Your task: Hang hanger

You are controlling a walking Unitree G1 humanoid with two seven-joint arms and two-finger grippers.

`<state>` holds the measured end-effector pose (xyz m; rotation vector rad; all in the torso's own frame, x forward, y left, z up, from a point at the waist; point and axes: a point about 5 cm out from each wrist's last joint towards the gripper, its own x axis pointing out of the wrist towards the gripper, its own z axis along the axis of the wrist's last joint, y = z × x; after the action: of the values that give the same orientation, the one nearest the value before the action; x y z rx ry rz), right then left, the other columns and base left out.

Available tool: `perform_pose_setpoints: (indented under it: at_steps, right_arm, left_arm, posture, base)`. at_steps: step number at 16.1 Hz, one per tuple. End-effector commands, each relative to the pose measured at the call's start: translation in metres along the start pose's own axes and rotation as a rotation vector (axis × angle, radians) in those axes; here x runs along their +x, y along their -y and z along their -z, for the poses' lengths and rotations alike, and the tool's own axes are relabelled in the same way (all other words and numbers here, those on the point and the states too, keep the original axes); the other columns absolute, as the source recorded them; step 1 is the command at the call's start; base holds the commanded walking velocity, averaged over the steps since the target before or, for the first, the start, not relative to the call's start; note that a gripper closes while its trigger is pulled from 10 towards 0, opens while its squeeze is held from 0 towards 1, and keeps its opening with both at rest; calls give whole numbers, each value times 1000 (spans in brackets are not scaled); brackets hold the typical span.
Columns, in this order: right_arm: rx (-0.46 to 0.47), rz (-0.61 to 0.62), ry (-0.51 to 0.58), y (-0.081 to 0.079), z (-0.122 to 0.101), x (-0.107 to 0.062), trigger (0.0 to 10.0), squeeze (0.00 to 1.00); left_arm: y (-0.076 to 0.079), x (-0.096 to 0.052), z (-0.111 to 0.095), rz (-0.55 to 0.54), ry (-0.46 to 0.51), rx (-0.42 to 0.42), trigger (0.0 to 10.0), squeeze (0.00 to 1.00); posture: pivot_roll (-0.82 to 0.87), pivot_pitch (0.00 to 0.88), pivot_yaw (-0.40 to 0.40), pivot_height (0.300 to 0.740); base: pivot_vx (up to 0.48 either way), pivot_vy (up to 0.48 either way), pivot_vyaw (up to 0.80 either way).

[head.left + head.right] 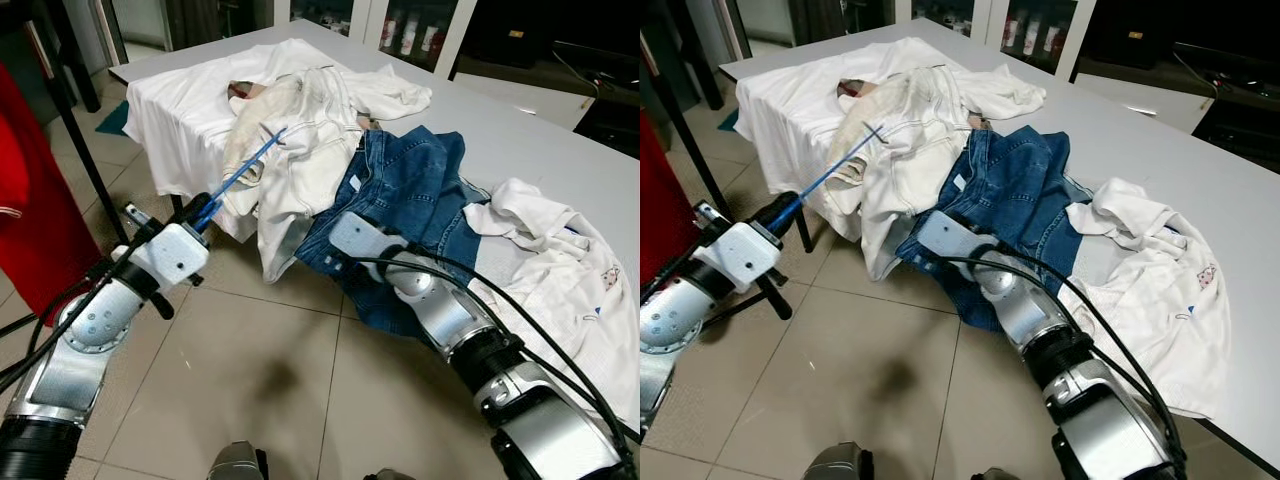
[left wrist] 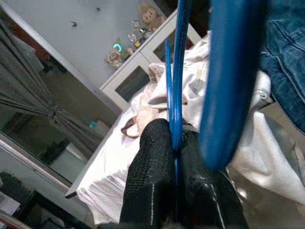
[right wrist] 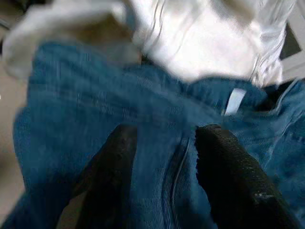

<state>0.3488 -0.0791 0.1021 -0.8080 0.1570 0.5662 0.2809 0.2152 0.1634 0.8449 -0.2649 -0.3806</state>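
Observation:
A thin blue hanger [image 1: 240, 175] runs from my left gripper [image 1: 205, 212] up towards a cream garment [image 1: 290, 130] heaped at the table's corner, its far end in the air in front of the cloth. The left gripper [image 2: 175, 157] is shut on the hanger's blue bar [image 2: 178, 71], off the table's edge and above the floor. My right gripper [image 3: 164, 136] is open, its two black fingers spread just over blue jeans [image 3: 95, 86]. In the eye views the jeans [image 1: 420, 190] hang over the table edge, with my right wrist [image 1: 355, 235] against them.
The white table [image 1: 560, 140] also carries a white cloth [image 1: 180, 95] at its far left end and a crumpled white shirt [image 1: 560, 270] on the right. A red fabric item [image 1: 30, 220] and a black stand pole [image 1: 80, 130] are to my left. Tiled floor [image 1: 270, 380] lies below.

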Motion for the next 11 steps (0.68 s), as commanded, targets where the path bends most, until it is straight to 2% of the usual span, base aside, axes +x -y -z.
perform_pose_setpoints:
  at_steps: [1, 2, 3, 4, 5, 8, 11]
  right_arm:
    - [-32, 14, -26, 5, 3, 0, 10000, 0]
    - [-53, 19, -67, 3, 9, 0, 10000, 0]
    - [-59, 17, -104, 2, 15, 0, 8118, 0]
    - [-40, 0, -120, -1, 19, 0, 3765, 0]
    - [-34, 0, -117, -1, 19, 0, 0, 0]
    - [-1, -5, -105, 4, 21, -3, 0, 0]
    - [45, -15, -101, 16, 27, -9, 0, 0]
  left_arm:
    - [3, 3, -1, 27, 10, 14, 10000, 0]
    - [9, 6, -5, 44, 31, 9, 10000, 0]
    - [16, 10, -10, 59, 54, -2, 10000, 0]
    - [21, 13, -14, 74, 75, -10, 10000, 0]
    - [22, 14, -14, 77, 79, -11, 10000, 0]
    - [27, 17, -18, 91, 98, -18, 10000, 0]
    - [30, 20, -20, 100, 112, -20, 10000, 0]
  posture:
    - [168, 6, -95, 710]
    - [168, 6, -95, 710]
    - [157, 8, -90, 710]
    - [157, 8, -90, 710]
    - [156, 7, -89, 710]
    - [152, 6, -87, 710]
    - [146, 5, -85, 710]
  base:
    - [0, 0, 0]
    - [0, 0, 0]
    - [0, 0, 0]
    - [0, 0, 0]
    - [0, 0, 0]
    - [0, 0, 0]
    - [0, 0, 0]
